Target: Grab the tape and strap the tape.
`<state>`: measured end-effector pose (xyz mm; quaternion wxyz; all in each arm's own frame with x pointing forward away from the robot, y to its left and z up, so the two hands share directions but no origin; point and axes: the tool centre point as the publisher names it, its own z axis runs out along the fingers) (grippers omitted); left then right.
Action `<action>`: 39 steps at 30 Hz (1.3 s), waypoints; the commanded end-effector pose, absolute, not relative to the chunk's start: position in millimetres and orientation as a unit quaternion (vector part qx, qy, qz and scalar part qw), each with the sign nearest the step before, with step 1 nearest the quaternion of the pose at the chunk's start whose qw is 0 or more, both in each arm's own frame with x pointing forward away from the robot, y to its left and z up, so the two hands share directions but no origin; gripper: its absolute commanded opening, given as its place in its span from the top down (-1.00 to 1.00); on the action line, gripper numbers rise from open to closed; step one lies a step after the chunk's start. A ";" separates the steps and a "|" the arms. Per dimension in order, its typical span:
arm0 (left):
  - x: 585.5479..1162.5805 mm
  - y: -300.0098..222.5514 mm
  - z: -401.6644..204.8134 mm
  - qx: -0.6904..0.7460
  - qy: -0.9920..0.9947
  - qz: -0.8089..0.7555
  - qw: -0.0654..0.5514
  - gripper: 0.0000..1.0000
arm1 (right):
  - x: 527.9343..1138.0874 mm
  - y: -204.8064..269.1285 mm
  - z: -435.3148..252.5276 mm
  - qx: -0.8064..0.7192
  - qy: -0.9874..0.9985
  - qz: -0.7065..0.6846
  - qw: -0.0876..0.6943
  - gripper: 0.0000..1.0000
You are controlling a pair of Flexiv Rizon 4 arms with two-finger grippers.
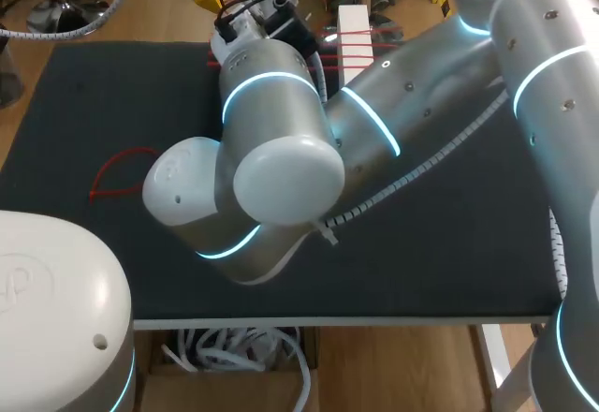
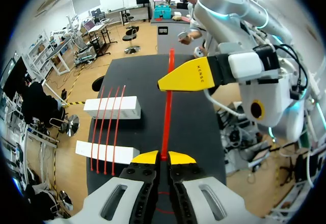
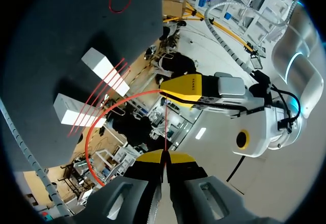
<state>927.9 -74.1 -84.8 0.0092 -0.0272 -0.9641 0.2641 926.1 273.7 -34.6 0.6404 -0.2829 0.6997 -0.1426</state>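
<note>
Tape (image 2: 166,107): red, thin, held off the table between both grippers. In the left wrist view it runs as a taut line from one pair of yellow tips up to the other, above the mat.
Tape, slack part: in the right wrist view a length of it bows out in a wide arc to the side of the gripper – where that arc ends cannot be told.
Left gripper (image 2: 163,157): fingers clenched on the tape, the yellow tips meeting with the red line pinched between them.
Right gripper (image 3: 164,155): fingers likewise pressed together on the tape; in the left wrist view its tips sit ahead of the left gripper, nipped on the same line.
White blocks (image 2: 112,107): two, lying apart and parallel on the mat, beside the held tape.
Red strips (image 2: 109,127): four, stretched side by side across both blocks, bridging the gap between them.
Black mat (image 2: 198,127): covers the table; the blocks rest on it.
Red loop (image 1: 120,170): lies flat on the mat, well apart from the blocks – partly hidden by the arm in the head view.
</note>
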 end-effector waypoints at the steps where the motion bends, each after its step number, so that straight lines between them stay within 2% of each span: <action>1: 928.2 -74.6 -83.9 -0.027 -0.965 0.262 0.010 1.00 | 926.3 276.6 -34.4 -0.283 0.701 -0.144 0.639 1.00; 39: 928.2 -74.6 -83.9 -0.027 -0.965 0.262 0.010 1.00 | 928.9 300.3 -48.2 -0.290 0.713 -0.142 0.622 1.00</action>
